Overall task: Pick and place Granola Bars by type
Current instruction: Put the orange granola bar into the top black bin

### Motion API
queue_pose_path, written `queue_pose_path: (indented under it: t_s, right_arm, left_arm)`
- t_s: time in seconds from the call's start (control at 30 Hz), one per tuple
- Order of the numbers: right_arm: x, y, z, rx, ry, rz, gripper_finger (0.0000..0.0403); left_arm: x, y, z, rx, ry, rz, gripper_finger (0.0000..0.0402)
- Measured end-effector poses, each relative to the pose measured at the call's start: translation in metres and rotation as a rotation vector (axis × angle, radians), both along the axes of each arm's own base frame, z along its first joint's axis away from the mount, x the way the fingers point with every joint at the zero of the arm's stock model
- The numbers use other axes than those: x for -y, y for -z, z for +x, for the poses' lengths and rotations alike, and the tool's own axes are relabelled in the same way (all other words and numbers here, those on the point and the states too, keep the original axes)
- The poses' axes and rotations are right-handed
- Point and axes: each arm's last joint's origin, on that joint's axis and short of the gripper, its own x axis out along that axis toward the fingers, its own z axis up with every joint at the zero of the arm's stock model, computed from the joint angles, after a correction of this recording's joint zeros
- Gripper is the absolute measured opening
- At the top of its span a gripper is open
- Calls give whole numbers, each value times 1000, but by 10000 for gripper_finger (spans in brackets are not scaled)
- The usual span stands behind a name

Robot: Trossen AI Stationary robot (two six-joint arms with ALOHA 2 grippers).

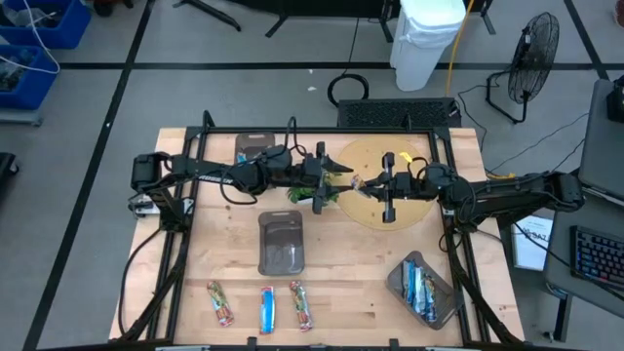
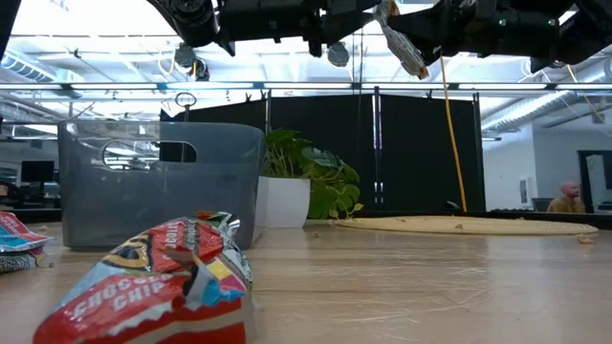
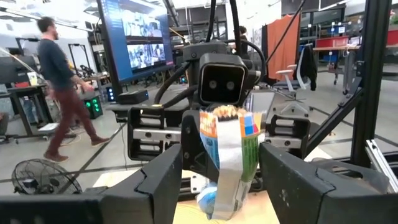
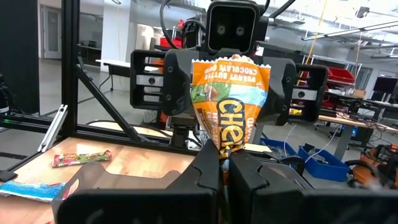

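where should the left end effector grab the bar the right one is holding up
By the free upper half of the green-tan granola bar, coming in level from the left arm's side. The right end effector pinches its lower end, so the bar stands upright facing the open left end effector; clamp across its side edges.

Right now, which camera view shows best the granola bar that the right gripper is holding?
The right wrist view: the held bar fills the centre, orange-green wrapper readable, pinched by the right gripper. The left wrist view shows its back; the high and low views show it small.

Three bars along the table's front edge, left of the bar-filled tray.
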Motion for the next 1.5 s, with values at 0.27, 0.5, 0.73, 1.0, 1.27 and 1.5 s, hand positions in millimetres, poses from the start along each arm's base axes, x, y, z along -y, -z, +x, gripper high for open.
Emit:
queue_pose_path:
  t_s: [0.27, 0.5, 0.73, 1.0, 1.27, 1.5]
  right_arm:
    - [0, 0, 0, 0, 0, 0, 2]
    - [0, 0, 0, 0, 0, 0, 2]
    - [0, -1, 0, 8, 0, -1, 2]
    - [0, -1, 0, 7, 0, -1, 2]
    - [0, -1, 0, 7, 0, -1, 2]
    - [0, -1, 0, 7, 1, -1, 2]
  left_arm:
    - [0, -8, 2, 17, 8, -6, 212]
    - [0, -6, 3, 9, 31, -27, 211]
    - [0, 3, 9, 9, 56, -48, 211]
    - [0, 0, 8, 40, 56, -41, 211]
    - [-1, 0, 8, 37, 60, -63, 211]
    - [-1, 0, 8, 37, 60, -66, 211]
